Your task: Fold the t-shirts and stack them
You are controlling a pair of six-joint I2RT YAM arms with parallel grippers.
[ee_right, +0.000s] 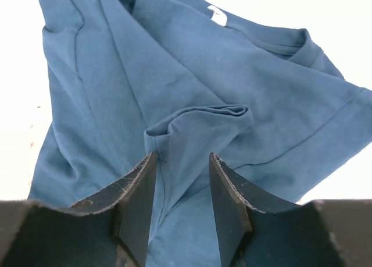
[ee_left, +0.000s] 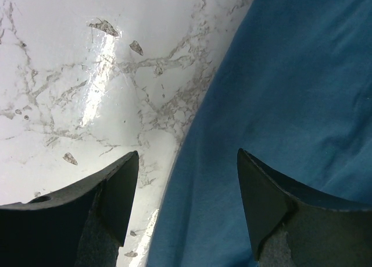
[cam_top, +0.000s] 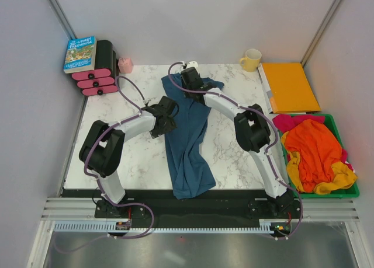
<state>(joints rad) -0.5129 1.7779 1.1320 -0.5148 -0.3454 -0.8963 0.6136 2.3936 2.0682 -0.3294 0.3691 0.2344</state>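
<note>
A dusty teal-blue t-shirt lies lengthwise down the middle of the marble table, rumpled and partly doubled over. My left gripper hovers open over its left edge. In the left wrist view the gripper straddles the hem of the shirt, one finger over bare marble. My right gripper is at the shirt's far end. Its jaws stand apart around a raised fold of the shirt without pinching it. Orange, magenta and yellow t-shirts are heaped in a bin at right.
The green bin sits off the table's right edge. A flat orange folder and a yellow mug are at the back right. A book on a pink-and-black set of small drawers stands at the back left, beside a small pink object.
</note>
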